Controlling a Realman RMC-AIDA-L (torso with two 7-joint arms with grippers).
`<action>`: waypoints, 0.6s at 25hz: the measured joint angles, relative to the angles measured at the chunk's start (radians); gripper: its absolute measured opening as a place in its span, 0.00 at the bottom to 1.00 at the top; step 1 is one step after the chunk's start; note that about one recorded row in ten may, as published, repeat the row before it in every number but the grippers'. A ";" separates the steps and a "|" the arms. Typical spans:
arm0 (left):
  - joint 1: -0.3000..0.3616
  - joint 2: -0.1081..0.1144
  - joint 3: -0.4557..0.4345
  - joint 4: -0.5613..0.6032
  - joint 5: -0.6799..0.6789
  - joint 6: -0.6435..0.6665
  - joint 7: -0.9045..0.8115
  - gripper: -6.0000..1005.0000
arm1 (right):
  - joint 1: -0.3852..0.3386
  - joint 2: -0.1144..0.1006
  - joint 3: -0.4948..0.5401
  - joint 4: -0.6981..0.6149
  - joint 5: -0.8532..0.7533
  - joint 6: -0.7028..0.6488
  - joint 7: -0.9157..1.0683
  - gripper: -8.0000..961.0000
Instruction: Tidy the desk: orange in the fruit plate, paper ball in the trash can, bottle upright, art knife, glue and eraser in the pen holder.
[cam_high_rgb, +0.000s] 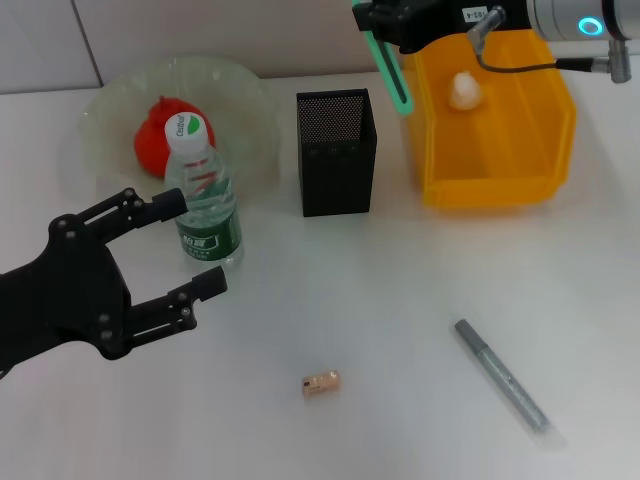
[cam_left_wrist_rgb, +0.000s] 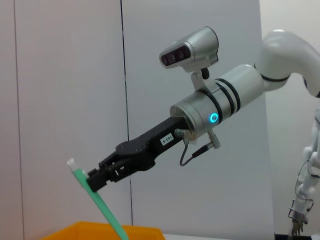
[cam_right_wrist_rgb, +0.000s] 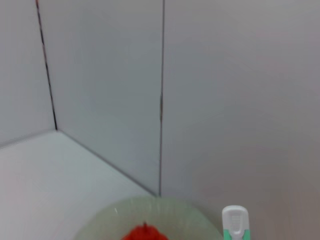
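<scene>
One translucent pale-green fruit plate (cam_high_rgb: 100, 115) with a wavy rim sits at the far left of the white table (cam_high_rgb: 400, 300), and one glossy red-orange orange (cam_high_rgb: 155, 140) lies in it. Just in front stands one clear plastic bottle (cam_high_rgb: 203, 195), upright, with a dark green label and white cap. The black left gripper (cam_high_rgb: 190, 245) hovers beside the bottle with its fingers spread apart, holding nothing. One square black mesh pen holder (cam_high_rgb: 336, 152) stands mid-table; to its right is one bright yellow trash can (cam_high_rgb: 495, 120) with sloping walls, a lumpy white paper ball (cam_high_rgb: 463, 90) inside. The right gripper (cam_high_rgb: 385, 25) hangs above the gap between them, clamped on a slim green art knife (cam_high_rgb: 392, 70) that points downward. Near the front lie one tiny tan eraser (cam_high_rgb: 320, 383) and one grey glue pen (cam_high_rgb: 502, 375), well apart
</scene>
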 joint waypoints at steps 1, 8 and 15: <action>0.000 0.000 0.000 0.000 0.000 0.002 0.000 0.78 | -0.012 0.000 0.001 0.011 0.042 0.019 -0.041 0.19; 0.000 0.000 0.000 -0.012 -0.003 0.008 0.002 0.78 | -0.041 -0.003 0.037 0.142 0.295 0.067 -0.289 0.19; -0.001 -0.001 0.007 -0.013 -0.003 0.010 0.001 0.78 | -0.029 -0.003 0.109 0.325 0.510 0.068 -0.530 0.19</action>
